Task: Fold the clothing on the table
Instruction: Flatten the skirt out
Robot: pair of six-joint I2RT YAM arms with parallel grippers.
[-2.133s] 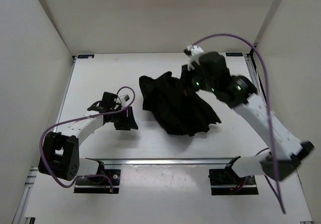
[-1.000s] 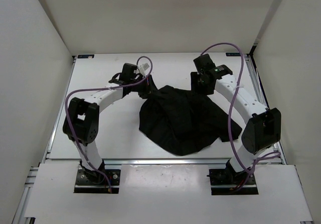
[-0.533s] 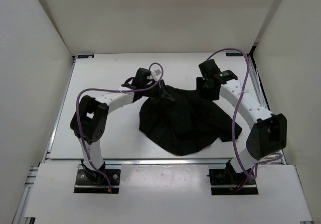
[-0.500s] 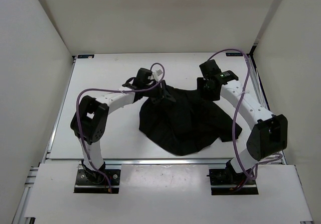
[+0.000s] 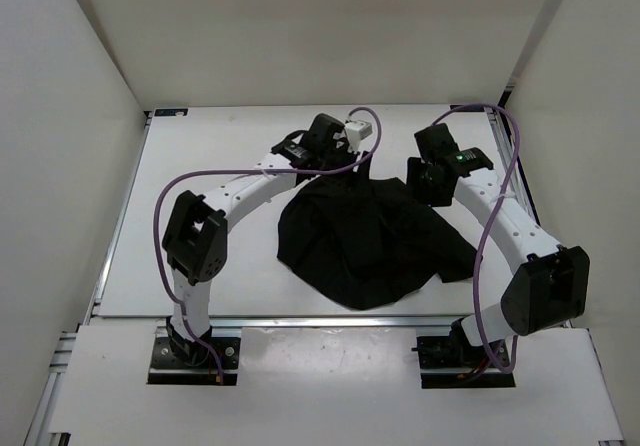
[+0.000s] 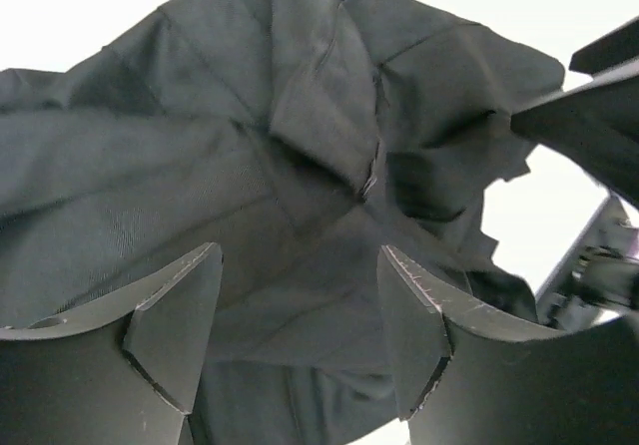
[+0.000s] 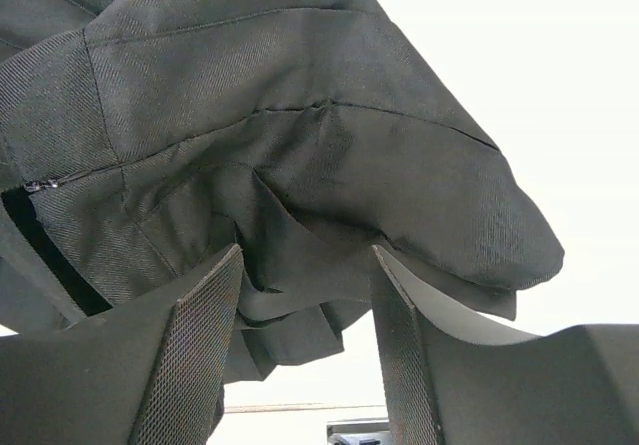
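Seen from above on the white surface (image 5: 210, 226): the black clothing (image 5: 365, 241), rumpled and unfolded, lying flat a little toward 3 o'clock of centre. Narrows toward 12 o'clock, widens into a rounded hem at 6 o'clock, and throws a pointed flap out at 3 o'clock. At the garment's top edge, toward 11 o'clock: the left pincer (image 5: 348, 169), reaching in from 9 o'clock on a long bent arm, with a purple cable (image 5: 200, 178) looping over that arm. Stands with fingers apart, clamped on nothing; through the gap in the left wrist view, only creased dark cloth and a short zip (image 6: 371, 171) beside a raised fold. At the 1 o'clock corner of the garment: the right pincer (image 5: 428, 181), fingers likewise spread wide. Seen over a thick, seamed edge of the cloth, with a loose fold running down into the gap between the fingers yet squeezed by neither. Cannot tell whether any fingertip touches the fabric. Near each other, the two pincers, with the narrow top of the garment between them and the wide hem well apart from both, toward 6 o'clock.
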